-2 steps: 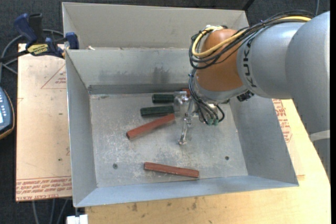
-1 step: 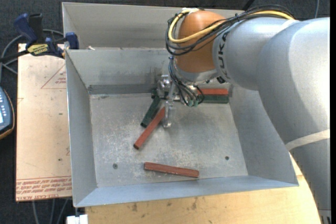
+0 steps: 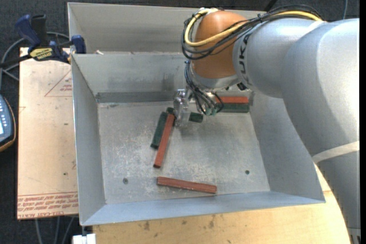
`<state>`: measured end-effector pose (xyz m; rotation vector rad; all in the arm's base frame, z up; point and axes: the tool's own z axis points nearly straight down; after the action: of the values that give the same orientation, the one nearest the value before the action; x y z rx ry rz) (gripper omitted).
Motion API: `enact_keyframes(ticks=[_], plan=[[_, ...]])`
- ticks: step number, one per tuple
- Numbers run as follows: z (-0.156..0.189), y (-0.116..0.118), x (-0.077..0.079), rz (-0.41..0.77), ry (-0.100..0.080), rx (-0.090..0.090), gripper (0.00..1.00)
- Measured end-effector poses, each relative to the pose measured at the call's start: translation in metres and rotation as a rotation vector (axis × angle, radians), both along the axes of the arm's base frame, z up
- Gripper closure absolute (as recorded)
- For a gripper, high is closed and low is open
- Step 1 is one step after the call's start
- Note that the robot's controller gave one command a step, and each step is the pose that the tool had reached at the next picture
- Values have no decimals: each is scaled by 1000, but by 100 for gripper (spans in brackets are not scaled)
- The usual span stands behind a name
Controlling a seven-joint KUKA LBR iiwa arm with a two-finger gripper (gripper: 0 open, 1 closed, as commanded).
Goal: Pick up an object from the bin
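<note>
Grey bin (image 3: 86, 123), the arm (image 3: 297, 66) reaching in from the right. Gripper (image 3: 183, 113) down at mid-bin, at the upper ends of two slim bars lying side by side on a slant: red-brown bar (image 3: 162, 148), long and straight; dark green bar (image 3: 158, 133), shorter, on its left. Cannot tell whether the gripper is spread or closed. Another red-brown bar (image 3: 186, 185) lies near the front wall.

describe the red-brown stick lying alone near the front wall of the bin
The red-brown stick is a long, thin, straight bar, matte like painted wood or plastic. It lies flat on the bin floor near the front wall, almost level across the view, right end slightly lower. Only the floor touches it; the gripper is farther back, apart from it.
</note>
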<state>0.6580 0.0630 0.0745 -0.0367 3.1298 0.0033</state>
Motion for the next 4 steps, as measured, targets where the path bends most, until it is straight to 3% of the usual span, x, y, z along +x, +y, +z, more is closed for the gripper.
enact_keyframes(ticks=[1, 2, 3, 4], plan=[[5, -3, -4, 620, 1, -6, 100], [3, -3, -5, 619, 6, -5, 0], [-2, 21, -2, 729, 2, -7, 0], [-2, 3, 1, 794, 1, -6, 0]])
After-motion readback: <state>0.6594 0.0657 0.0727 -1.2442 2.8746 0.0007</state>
